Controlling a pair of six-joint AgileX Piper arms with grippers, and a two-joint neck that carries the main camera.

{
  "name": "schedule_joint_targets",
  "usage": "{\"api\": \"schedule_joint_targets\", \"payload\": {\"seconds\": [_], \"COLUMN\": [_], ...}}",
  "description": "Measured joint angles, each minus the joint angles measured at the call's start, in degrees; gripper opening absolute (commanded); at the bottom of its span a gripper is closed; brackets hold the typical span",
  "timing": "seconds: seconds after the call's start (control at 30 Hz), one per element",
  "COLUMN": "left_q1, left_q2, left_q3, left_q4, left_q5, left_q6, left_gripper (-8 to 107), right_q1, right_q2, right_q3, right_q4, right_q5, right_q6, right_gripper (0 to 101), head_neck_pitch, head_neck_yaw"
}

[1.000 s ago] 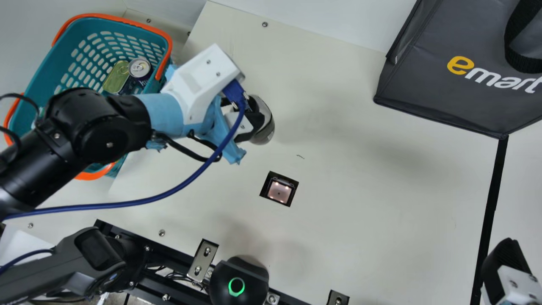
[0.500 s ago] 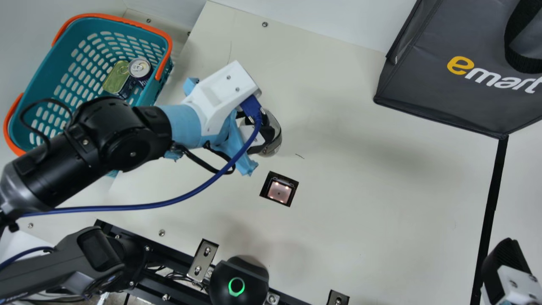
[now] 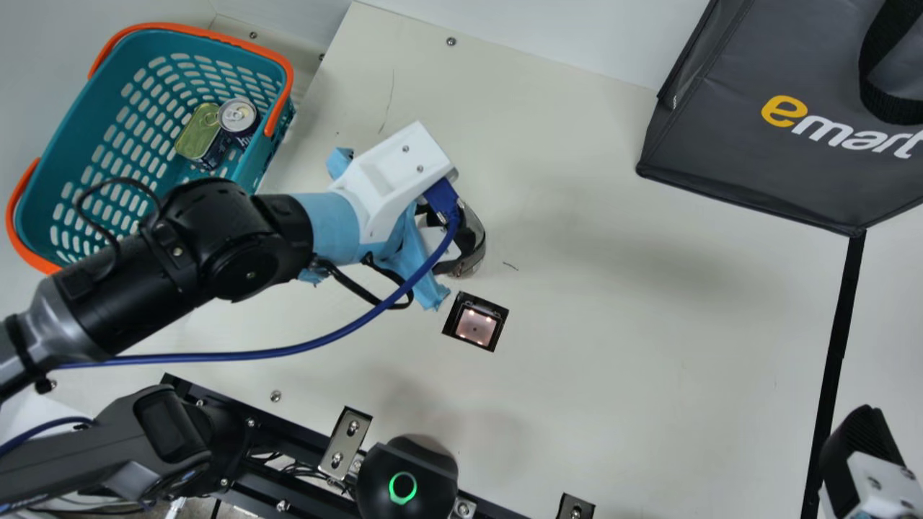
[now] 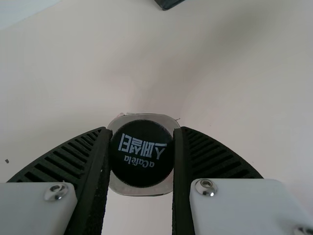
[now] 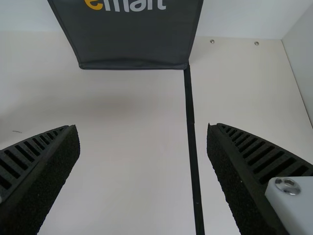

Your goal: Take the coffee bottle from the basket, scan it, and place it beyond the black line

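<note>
Left gripper (image 3: 463, 238), angled down, clasps the bottle (image 4: 142, 154) near the scanner (image 3: 475, 326); right gripper (image 3: 865, 450) gapes, near right; basket (image 3: 184, 34) far left, bag (image 3: 735, 137) far right.

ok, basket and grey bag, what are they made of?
Basket: looks like moulded plastic, satin finish; the teal walls have regular slots. Bag: probably synthetic fabric, possibly coated, mostly matte; it shows edge seams and a woven-looking strap.
</note>
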Motion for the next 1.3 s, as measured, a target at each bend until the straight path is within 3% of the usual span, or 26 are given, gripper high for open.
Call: {"api": "schedule_joint_targets", "payload": {"seconds": [0.87, 1.3], "left_q1": [-1.4, -1.3], "left_q2": [0.5, 1.2], "left_q3": [2.4, 2.0], "left_q4": [2.1, 0.9], "left_q5": [-2.1, -2.4], "left_q6": [-2.2, -2.7], "left_gripper": [10, 54], "right_q1": [0.0, 0.0], "right_q2": [0.0, 0.0], "right_q3": [0.0, 0.0], "right_q4": [0.0, 0.0], "right_q5": [0.0, -0.1], "right_q6": [0.0, 0.0], "right_gripper": [91, 91], "head_neck_pitch": [0.0, 0.0], "head_neck_yaw": [0.0, 0.0]}}
